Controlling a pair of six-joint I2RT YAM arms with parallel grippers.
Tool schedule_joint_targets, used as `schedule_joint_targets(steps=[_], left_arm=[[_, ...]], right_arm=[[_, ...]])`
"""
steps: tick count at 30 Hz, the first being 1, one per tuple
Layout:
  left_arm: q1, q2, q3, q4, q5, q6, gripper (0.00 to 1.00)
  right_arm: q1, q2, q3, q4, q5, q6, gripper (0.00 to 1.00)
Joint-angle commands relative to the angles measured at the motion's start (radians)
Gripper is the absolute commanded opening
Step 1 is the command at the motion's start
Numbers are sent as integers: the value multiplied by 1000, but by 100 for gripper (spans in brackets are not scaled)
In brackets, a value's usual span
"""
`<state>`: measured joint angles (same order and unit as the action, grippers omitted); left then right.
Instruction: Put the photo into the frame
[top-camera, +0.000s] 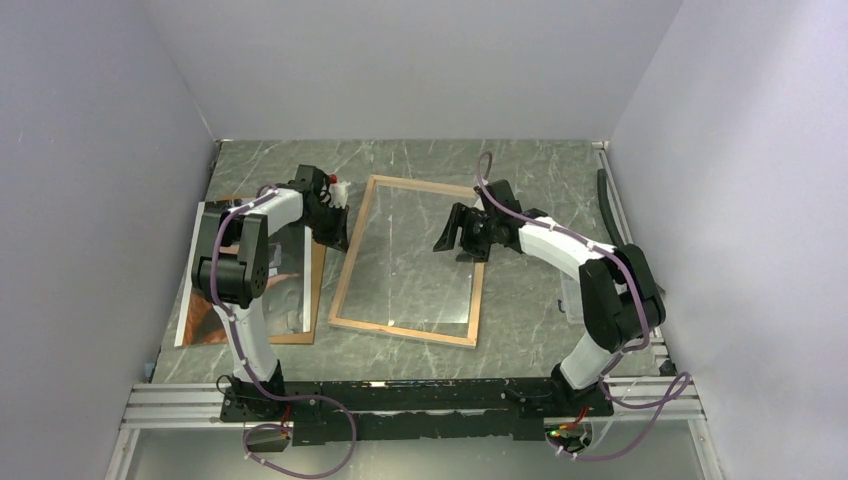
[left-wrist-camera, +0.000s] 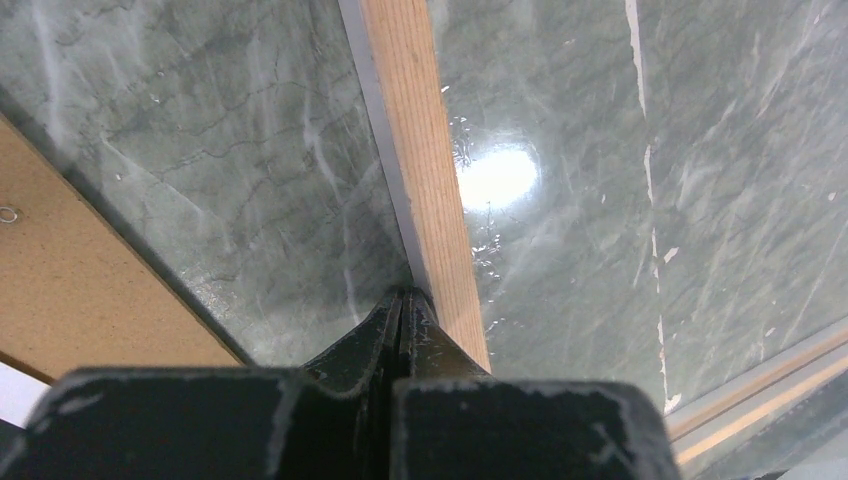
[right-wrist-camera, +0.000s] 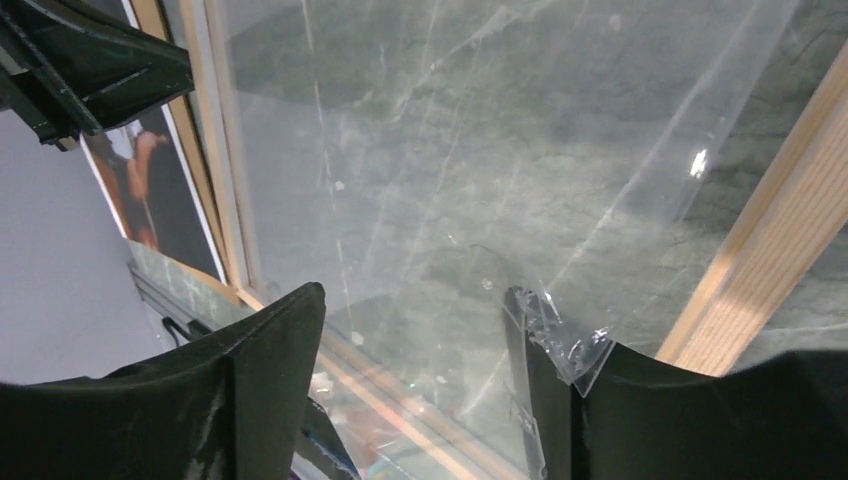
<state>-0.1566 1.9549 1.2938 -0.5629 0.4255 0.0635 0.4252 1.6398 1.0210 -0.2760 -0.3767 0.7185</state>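
While the frame (top-camera: 401, 334) lies flat in the middle of the green marble table (top-camera: 540, 165), pale wood side up, my left gripper (left-wrist-camera: 403, 305) is fully closed with nothing between its fingers. Its tips sit against the outer edge of the frame's left rail, about midway along it. My right gripper (right-wrist-camera: 415, 300) hovers over the far right part of the frame, jaws wide apart and gripping nothing. A clear sheet (top-camera: 415, 265) occupies the frame opening. One crinkled corner of it touches the finger (right-wrist-camera: 545, 420) on the right of the wrist view. The photo (top-camera: 290, 295) lies left of the frame, on a brown backing board (top-camera: 317, 285), close to the left wall. My left arm crosses above the photo and hides its middle from the top camera. A strip of bare table separates the board from the frame's left rail.
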Motion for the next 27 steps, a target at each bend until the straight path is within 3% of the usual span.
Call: schedule_joint_targets(steps=[1, 10, 27], left_arm=[[2, -26, -33, -8, 3, 11, 3], [2, -34, -37, -13, 10, 18, 3], [2, -31, -38, -22, 17, 24, 3]], right_arm=[[-11, 7, 77, -82, 38, -74, 73], [-17, 45, 99, -173, 126, -112, 84], [-68, 40, 101, -201, 182, -120, 85]])
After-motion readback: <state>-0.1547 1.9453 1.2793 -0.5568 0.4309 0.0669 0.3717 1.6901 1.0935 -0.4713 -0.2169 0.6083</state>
